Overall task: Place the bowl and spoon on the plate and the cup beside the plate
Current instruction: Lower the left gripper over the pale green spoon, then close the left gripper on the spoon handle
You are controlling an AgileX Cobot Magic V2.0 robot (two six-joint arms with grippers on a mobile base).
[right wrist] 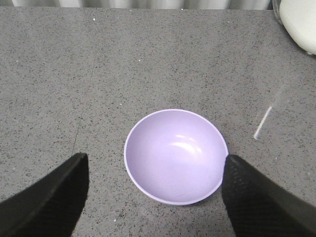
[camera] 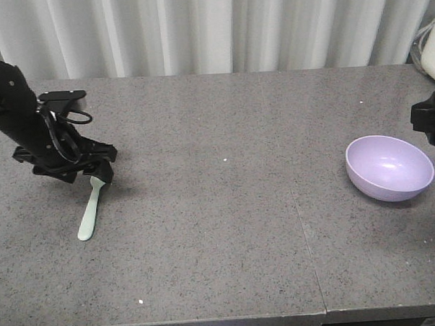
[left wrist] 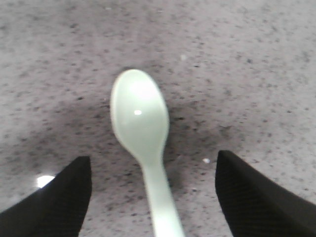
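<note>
Grey speckled stone table: carries the spoon and the bowl, well apart; white curtain behind
Spoon: pale green plastic; lies flat on the table at the left side, hollow of the head facing up; head end under the left arm, handle towards the near edge; not lifted
Bowl: lavender plastic, upright and with nothing in it; stands on the bare table at the right side
Plate: not in any view; place cannot be told
Cup: not in any view; place cannot be told
Left gripper: low over the spoon handle; jaws spread wide, one on each side of the handle, with table showing between each and the handle; grasping nothing
Right gripper: above the bowl and apart from it; jaws spread wide to either side of the bowl in the wrist view; grasping nothing
Done: nothing, as far as can be seen; neither spoon nor bowl sits on a plate
Left: closing on the spoon and on the bowl; carrying both to the plate; setting the cup beside it
Stage, by judgement: the very start; both arms look posed for a first pick
</note>
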